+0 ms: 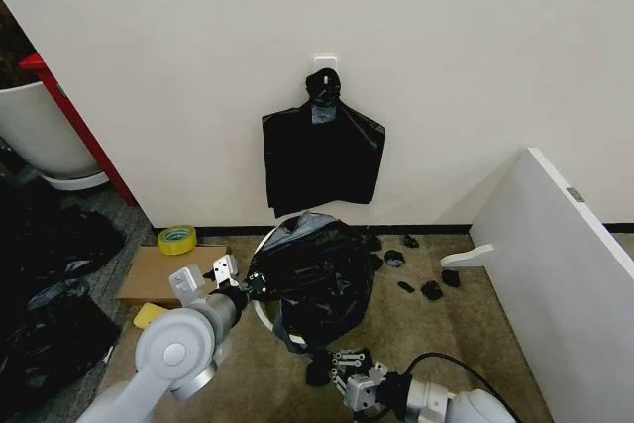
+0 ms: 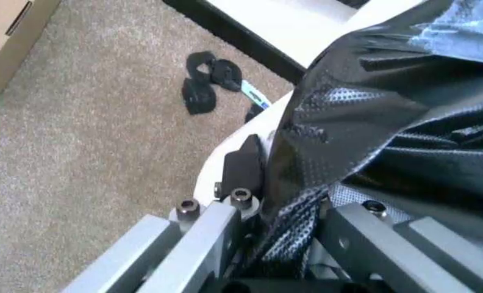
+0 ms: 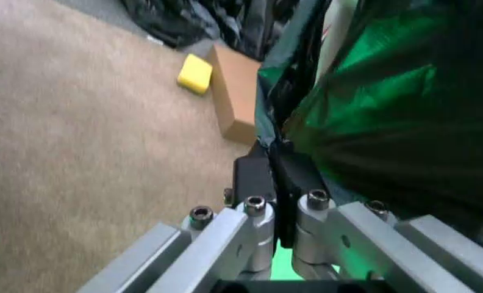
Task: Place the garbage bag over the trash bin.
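Note:
The glossy black garbage bag [image 1: 315, 279] is draped over the trash bin, whose white rim [image 1: 264, 247] shows along the bag's left side. My left gripper [image 1: 241, 294] is at that rim. In the left wrist view its fingers are shut on the bag's film [image 2: 388, 122], and one black pad [image 2: 243, 168] sits against the white rim [image 2: 225, 146]. My right gripper [image 1: 335, 359] is low at the front, shut on the bag's bottom edge [image 3: 275, 168]; the bag's sheet [image 3: 388, 122] rises beside it.
A flat black bag bundle [image 1: 322, 151] hangs on the wall behind. A tape roll [image 1: 177, 239], a cardboard box [image 1: 158, 274] and a yellow sponge [image 1: 149, 314] lie to the left. Small black lumps [image 1: 431, 289] litter the carpet at right, near a white board [image 1: 565, 264].

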Controlling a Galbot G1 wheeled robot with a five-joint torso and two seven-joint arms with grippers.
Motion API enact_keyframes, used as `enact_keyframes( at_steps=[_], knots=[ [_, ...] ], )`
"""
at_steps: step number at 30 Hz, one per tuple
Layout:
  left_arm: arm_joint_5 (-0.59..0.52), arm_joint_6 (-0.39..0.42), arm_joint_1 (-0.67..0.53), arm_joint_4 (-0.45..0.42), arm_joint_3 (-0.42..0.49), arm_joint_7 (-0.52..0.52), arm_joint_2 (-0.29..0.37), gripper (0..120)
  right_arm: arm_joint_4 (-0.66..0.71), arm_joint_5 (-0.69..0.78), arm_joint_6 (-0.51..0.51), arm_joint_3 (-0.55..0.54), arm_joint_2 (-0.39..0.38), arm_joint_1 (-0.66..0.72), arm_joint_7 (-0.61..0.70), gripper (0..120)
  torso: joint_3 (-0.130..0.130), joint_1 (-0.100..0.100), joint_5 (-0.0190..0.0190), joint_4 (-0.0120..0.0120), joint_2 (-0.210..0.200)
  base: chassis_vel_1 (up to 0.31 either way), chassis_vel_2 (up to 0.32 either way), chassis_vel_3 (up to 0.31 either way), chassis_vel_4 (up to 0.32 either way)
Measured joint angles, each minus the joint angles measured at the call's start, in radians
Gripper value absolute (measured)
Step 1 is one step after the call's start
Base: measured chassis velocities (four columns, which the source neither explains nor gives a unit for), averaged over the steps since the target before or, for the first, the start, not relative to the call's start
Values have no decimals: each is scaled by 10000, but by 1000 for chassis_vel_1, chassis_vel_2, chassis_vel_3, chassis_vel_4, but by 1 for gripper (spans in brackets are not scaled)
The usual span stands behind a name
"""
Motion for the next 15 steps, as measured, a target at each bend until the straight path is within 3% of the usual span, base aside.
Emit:
enact_keyframes(
  at_steps=[15],
  knots=[
    [-12,-80,277,-174,-53,-28,-338,0,-1117,172,-974,-247,448,110,635,0,0,0,0,1,0,0,0,0,0]
  ],
)
